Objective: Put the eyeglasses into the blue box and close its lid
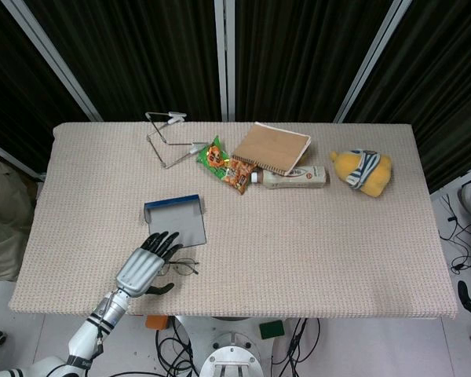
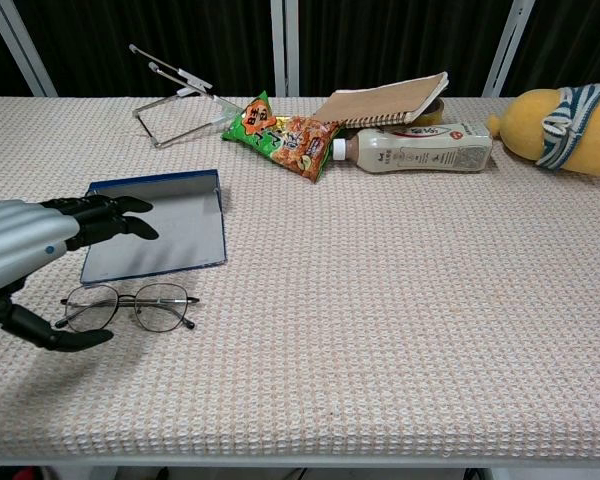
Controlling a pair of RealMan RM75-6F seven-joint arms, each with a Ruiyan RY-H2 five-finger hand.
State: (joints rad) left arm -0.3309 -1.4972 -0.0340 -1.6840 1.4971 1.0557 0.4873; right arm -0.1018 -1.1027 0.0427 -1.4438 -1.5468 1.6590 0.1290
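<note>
The eyeglasses (image 2: 130, 306) lie flat on the table near its front left, thin metal frame with clear lenses; in the head view the eyeglasses (image 1: 182, 268) peek out from under my hand. My left hand (image 1: 145, 265) hovers over them, fingers spread and thumb apart; in the chest view the left hand (image 2: 40, 250) holds nothing, with its thumb low beside the frame. The blue box (image 2: 158, 235) lies just behind the glasses, open, its grey inside showing; the same blue box (image 1: 176, 220) is seen from above. My right hand is just in sight at the right edge of the head view.
At the back stand a wire stand (image 1: 169, 139), a snack packet (image 1: 225, 166), a brown notebook (image 1: 272, 148), a lying bottle (image 1: 294, 177) and a yellow plush toy (image 1: 363, 172). The table's front edge (image 1: 220, 312) is close to my left hand.
</note>
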